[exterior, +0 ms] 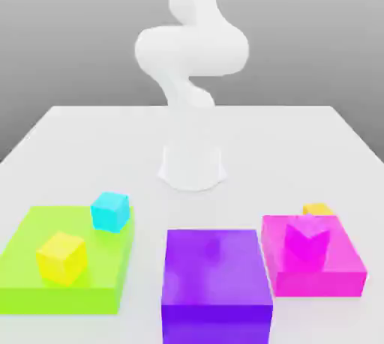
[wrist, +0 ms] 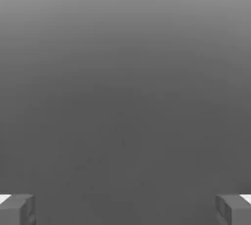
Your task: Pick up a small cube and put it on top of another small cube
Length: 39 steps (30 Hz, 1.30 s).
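My gripper (wrist: 125, 209) spread wide, empty; risk: amber cube (exterior: 316, 209) sits half hidden behind magenta slab (exterior: 341, 264), so I may clip pink cube (exterior: 306, 239).

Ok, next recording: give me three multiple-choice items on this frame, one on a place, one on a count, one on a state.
1. The magenta cube sits on:
A) magenta slab
B) purple slab
C) bare table

2. Small cubes on the green slab:
A) none
B) two
C) four

3. The end effector is:
A) shut on a cube
B) open, holding nothing
C) shut, holding nothing

Key: A, it rests on the matching slab; B, the cyan cube and yellow cube; B, its fingers stand wide apart with nothing between.
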Each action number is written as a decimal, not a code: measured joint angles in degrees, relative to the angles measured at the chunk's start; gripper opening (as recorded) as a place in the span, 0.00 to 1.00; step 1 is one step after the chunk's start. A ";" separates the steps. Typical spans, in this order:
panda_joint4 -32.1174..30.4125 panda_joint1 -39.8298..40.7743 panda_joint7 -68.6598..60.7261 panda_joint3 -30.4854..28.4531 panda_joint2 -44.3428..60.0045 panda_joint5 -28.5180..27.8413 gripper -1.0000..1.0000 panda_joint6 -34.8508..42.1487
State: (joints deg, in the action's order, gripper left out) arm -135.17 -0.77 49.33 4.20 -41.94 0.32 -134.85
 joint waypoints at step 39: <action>-25.99 -37.02 62.24 2.12 58.34 -34.52 0.00 -42.21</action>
State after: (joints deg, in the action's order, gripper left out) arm -161.16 -37.79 111.57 6.32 16.39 -34.21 -177.07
